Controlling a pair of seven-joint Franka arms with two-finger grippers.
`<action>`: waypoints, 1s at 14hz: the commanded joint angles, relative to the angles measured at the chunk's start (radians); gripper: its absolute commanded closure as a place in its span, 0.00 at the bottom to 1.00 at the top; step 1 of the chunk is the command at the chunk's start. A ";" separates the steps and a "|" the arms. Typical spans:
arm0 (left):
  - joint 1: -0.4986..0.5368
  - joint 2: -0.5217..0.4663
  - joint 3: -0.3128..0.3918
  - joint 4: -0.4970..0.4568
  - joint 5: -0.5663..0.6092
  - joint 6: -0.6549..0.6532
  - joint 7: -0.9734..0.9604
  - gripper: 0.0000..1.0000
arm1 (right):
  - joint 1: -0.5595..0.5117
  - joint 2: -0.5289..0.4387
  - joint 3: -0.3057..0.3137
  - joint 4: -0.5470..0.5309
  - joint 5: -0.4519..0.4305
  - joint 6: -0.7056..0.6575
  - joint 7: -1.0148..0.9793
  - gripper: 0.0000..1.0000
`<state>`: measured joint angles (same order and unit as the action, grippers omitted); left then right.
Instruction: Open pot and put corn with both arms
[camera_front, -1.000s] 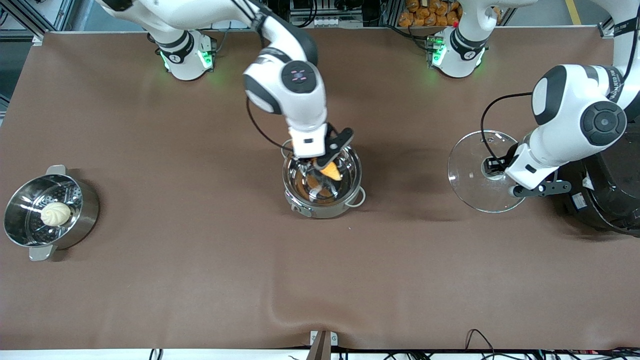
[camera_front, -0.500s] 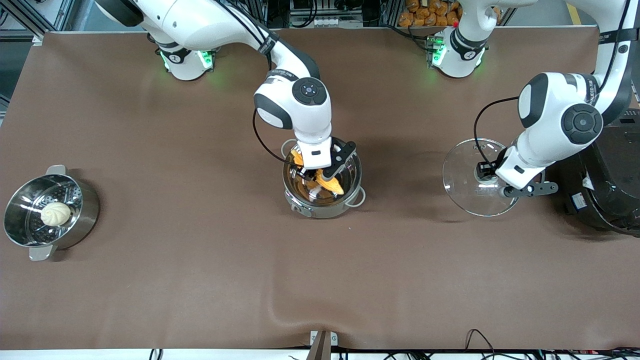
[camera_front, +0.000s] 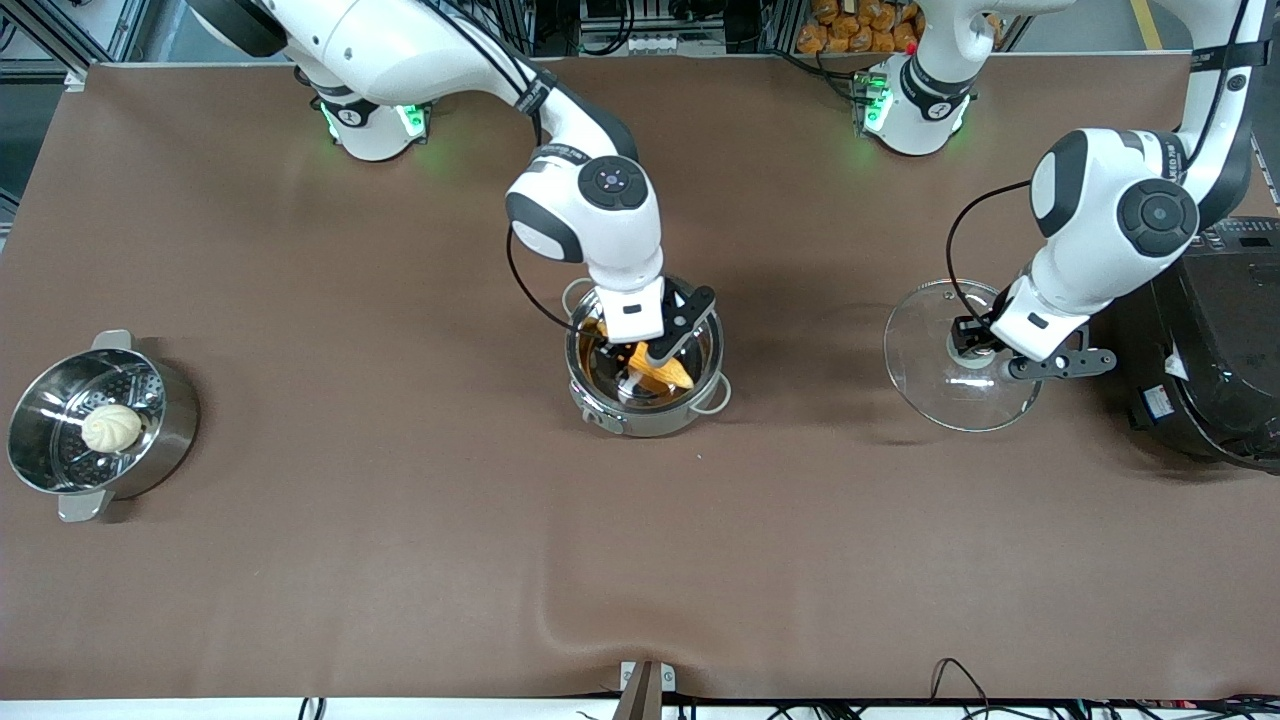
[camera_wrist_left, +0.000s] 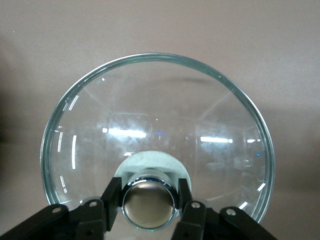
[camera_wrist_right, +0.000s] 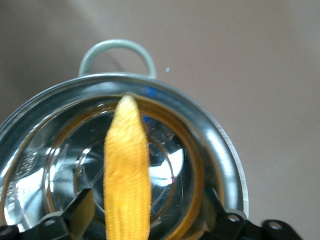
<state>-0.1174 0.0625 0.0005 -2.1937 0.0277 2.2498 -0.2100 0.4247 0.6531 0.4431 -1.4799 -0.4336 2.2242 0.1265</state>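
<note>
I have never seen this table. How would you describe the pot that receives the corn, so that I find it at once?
Start from the brown table and look at its middle, under the right arm's tool. There stands the pot, round shiny steel with pale loop handles, holding the yellow-orange corn. The steamer pot at the right arm's end holds a white bun, and the black cooker is dark and bigger.

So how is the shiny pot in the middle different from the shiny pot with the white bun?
The round steel pot with pale loop handles holds a yellow-orange ear of corn, just being let go by the right gripper; the steel pot with a holed steamer insert holds a white bun, and no gripper is near it. The corn pot sits mid-table; the bun pot sits at the right arm's end. Both are lidless shiny steel.
</note>
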 joint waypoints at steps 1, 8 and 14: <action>0.010 -0.046 -0.010 -0.046 -0.017 0.040 -0.002 1.00 | -0.073 -0.076 0.019 -0.005 0.067 -0.058 0.004 0.00; 0.010 -0.041 -0.011 -0.058 -0.017 0.056 -0.002 1.00 | -0.314 -0.208 0.019 -0.010 0.182 -0.296 -0.105 0.00; 0.010 -0.032 -0.010 -0.155 -0.014 0.198 0.006 1.00 | -0.527 -0.260 0.017 -0.019 0.305 -0.370 -0.358 0.00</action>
<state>-0.1170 0.0602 0.0000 -2.2778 0.0277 2.3629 -0.2102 -0.0424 0.4424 0.4446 -1.4606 -0.1856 1.8711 -0.1524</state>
